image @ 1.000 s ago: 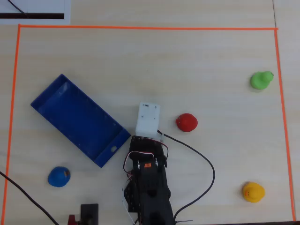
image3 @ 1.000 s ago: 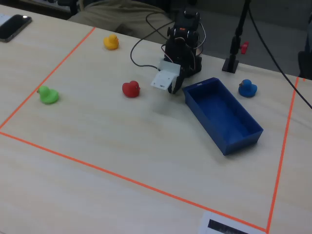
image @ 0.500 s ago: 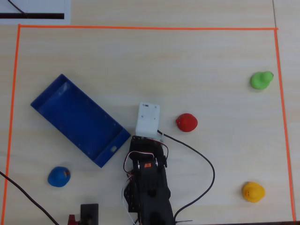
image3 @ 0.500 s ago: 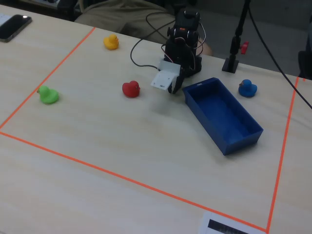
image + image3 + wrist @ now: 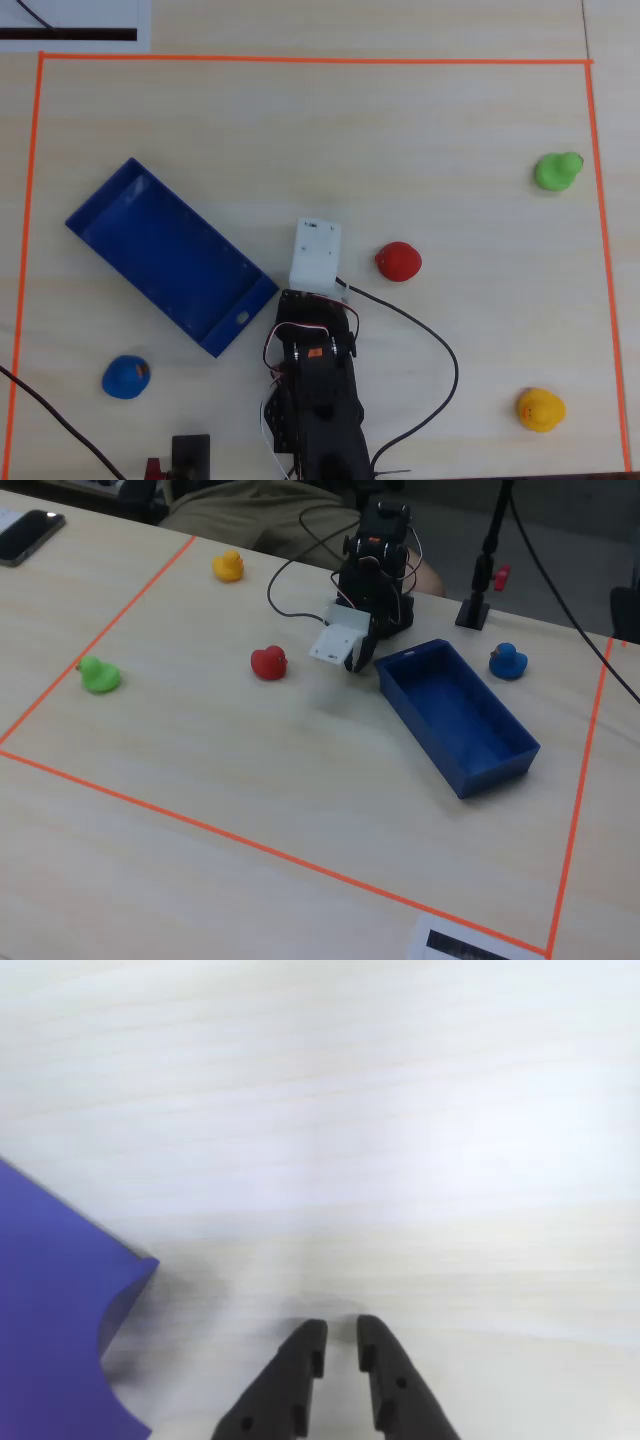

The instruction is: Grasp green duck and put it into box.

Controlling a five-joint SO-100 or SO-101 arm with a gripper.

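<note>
The green duck [image 5: 555, 172] sits near the right tape line in the overhead view and at the far left [image 5: 98, 674] in the fixed view, far from the arm. The dark-blue box [image 5: 160, 250] lies diagonally left of the arm and holds nothing; its corner [image 5: 50, 1300] shows at the wrist view's left edge. My gripper [image 5: 340, 1326] is down at bare table beside the box's short end. Its black fingers stand almost together with a thin gap and nothing between them. The white camera housing [image 5: 316, 255] hides the gripper from overhead.
A red duck [image 5: 399, 261] sits just right of the gripper. A yellow duck [image 5: 540, 409] is at lower right and a blue duck [image 5: 126, 376] at lower left. Orange tape [image 5: 310, 60] frames the work area. A black cable [image 5: 430, 340] loops right of the arm.
</note>
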